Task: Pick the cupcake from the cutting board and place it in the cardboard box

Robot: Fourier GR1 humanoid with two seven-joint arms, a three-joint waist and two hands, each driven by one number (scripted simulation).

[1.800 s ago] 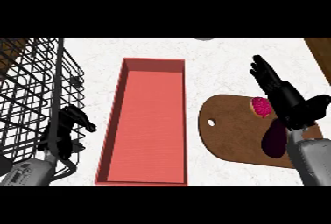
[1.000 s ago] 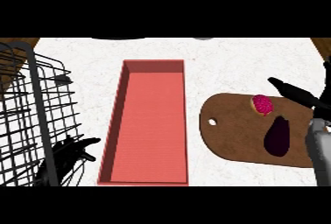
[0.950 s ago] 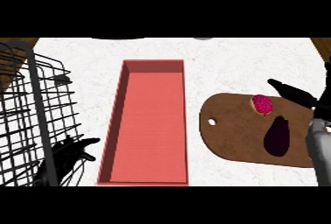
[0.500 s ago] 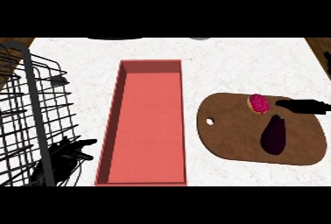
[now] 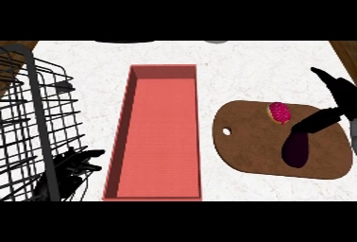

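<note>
A small cupcake (image 5: pixel 280 112) with pink frosting sits near the far edge of the brown cutting board (image 5: pixel 252 146), next to a dark purple eggplant (image 5: pixel 297 149). My right hand (image 5: pixel 333 105) is at the view's right edge, fingers straight and together, stretched over the board to the eggplant's top, below and right of the cupcake without touching it, the thumb raised apart. The long red box (image 5: pixel 160 132) lies open to the left of the board, nothing inside it. My left hand (image 5: pixel 70 169) rests low at the left, fingers relaxed, partly behind the wire rack.
A black wire dish rack (image 5: pixel 35 127) fills the left side. The white marble counter (image 5: pixel 244 66) runs behind the box and board. Dark round objects (image 5: pixel 125 41) peek in at the far edge.
My right hand has pulled back toward the right edge and now sits beside the cupcake. My left hand has dropped lower behind the rack. The cupcake has not moved.
</note>
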